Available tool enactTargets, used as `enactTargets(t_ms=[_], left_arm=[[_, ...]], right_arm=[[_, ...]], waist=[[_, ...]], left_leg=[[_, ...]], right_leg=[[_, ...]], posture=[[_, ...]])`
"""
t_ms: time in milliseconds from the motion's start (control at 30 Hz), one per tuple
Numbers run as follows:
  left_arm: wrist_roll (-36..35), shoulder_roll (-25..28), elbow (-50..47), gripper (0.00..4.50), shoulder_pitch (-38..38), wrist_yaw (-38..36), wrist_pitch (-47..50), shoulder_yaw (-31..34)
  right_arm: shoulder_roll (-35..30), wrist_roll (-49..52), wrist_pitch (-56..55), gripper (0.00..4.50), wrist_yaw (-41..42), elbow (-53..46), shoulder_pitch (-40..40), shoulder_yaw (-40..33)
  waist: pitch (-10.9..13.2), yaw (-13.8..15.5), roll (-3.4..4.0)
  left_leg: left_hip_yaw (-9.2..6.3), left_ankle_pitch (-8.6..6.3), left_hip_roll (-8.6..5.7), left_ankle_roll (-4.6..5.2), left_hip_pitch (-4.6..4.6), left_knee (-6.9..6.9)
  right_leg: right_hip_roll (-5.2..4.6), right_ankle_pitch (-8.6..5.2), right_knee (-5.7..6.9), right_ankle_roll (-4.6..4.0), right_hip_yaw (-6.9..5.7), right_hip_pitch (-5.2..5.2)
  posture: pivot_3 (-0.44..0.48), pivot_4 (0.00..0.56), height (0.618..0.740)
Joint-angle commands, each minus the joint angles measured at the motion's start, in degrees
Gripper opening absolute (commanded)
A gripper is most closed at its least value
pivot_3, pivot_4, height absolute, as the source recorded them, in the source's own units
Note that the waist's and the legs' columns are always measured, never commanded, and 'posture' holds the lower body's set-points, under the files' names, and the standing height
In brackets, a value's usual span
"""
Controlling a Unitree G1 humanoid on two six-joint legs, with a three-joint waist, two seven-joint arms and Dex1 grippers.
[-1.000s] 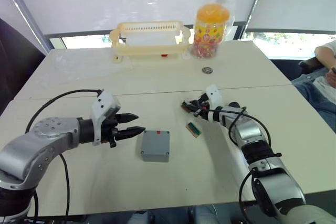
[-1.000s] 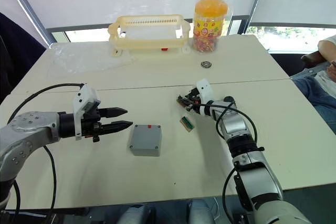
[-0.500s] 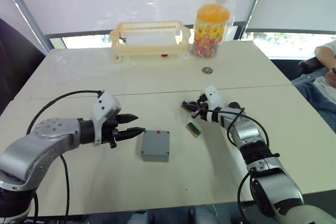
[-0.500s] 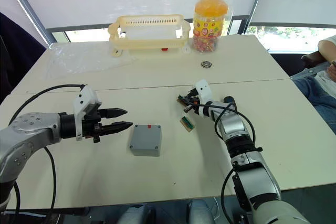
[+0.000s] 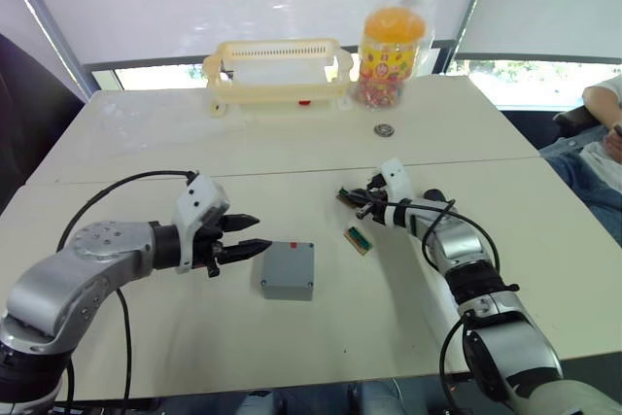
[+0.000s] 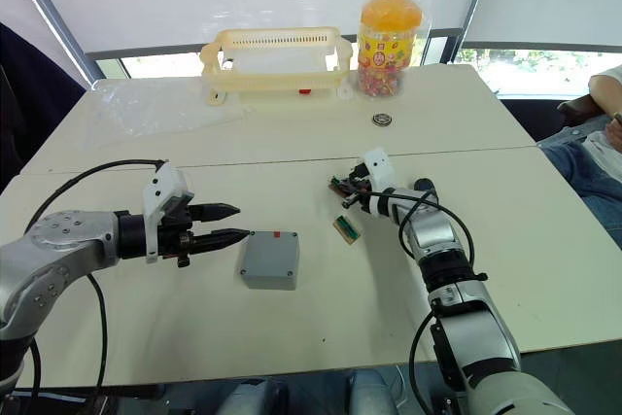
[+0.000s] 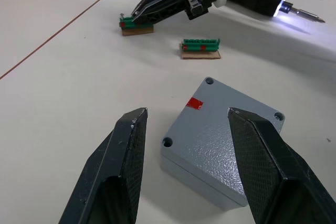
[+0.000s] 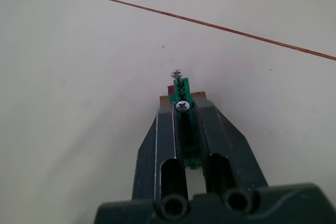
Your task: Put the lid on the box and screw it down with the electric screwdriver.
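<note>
Box (image 7: 223,136) between parted pincer fingers (image 7: 123,177) (left wrist)

Grey box (image 5: 288,270) w/ red mark, black claw (image 7: 184,129), green screw strip (image 8: 185,114), yellow basket (image 5: 277,71).

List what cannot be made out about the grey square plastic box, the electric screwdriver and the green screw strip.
The grey square plastic box: inside hidden by its closed top, every view.
The pen-style electric screwdriver with metal bit: body partly hidden behind the right arm, left wrist view.
The green plastic screw strip: mostly covered by the right gripper, right wrist view.
</note>
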Motion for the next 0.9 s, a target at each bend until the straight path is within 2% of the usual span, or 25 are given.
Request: enactTargets(t_ms=[33,533,600,633,700,733,900], left_arm=[[0.2,0.0,-0.7,2.47,0.3,-0.4,-1.1,0.4],[0.7,-0.5,-0.8,2.47,0.7,-0.3,-1.5,0.0],[0.8,-0.6,-0.8,2.47,0.7,-0.2,-1.5,0.0],[0.9,-0.7,-0.8,2.47,0.7,-0.2,-1.4,0.0],[1.0,-0.7,-0.8,2.47,0.6,-0.3,-1.5,-0.1],[1.1,-0.7,-0.8,2.47,0.6,-0.3,-1.5,0.0],[1.4,-0.9,-0.7,2.47,0.6,-0.4,-1.5,0.0]], right_arm=[[0.3,0.0,-0.3,2.16,-0.2,-2.0,-0.8,-0.8],[0.4,0.8,1.2,2.16,-0.9,-6.2,0.5,-1.9],[0.4,0.5,1.0,1.62,-1.0,-6.0,0.7,-1.8],[0.4,0.4,0.9,1.26,-1.0,-5.9,0.7,-1.7],[0.5,0.3,0.9,0.24,-1.0,-5.7,0.8,-1.5],[0.5,0.2,1.0,0.04,-0.9,-5.7,0.9,-1.4],[0.6,0.8,1.5,0.04,-1.0,-6.3,0.9,-1.9]], waist=[[0.0,0.0,0.00],[0.0,0.0,0.00],[0.0,0.0,0.00],[0.0,0.0,0.00],[0.0,0.0,0.00],[0.0,0.0,0.00],[0.0,0.0,0.00]], left_leg=[[0.00,0.00,0.00,0.00,0.00,0.00],[0.00,0.00,0.00,0.00,0.00,0.00],[0.00,0.00,0.00,0.00,0.00,0.00],[0.00,0.00,0.00,0.00,0.00,0.00],[0.00,0.00,0.00,0.00,0.00,0.00],[0.00,0.00,0.00,0.00,0.00,0.00],[0.00,0.00,0.00,0.00,0.00,0.00]], right_leg=[[0.00,0.00,0.00,0.00,0.00,0.00],[0.00,0.00,0.02,0.00,0.01,-0.01],[0.00,0.00,0.02,0.00,0.01,-0.01],[0.00,0.00,0.02,0.00,0.01,-0.01],[0.00,0.00,0.02,0.00,0.01,-0.01],[0.00,0.00,0.02,0.00,0.01,-0.01],[0.01,0.00,0.02,0.00,0.00,-0.01]], posture=[[0.000,0.150,0.740],[0.000,0.150,0.740],[0.000,0.150,0.740],[0.000,0.150,0.740],[0.000,0.150,0.740],[0.000,0.150,0.740],[0.000,0.150,0.740]])
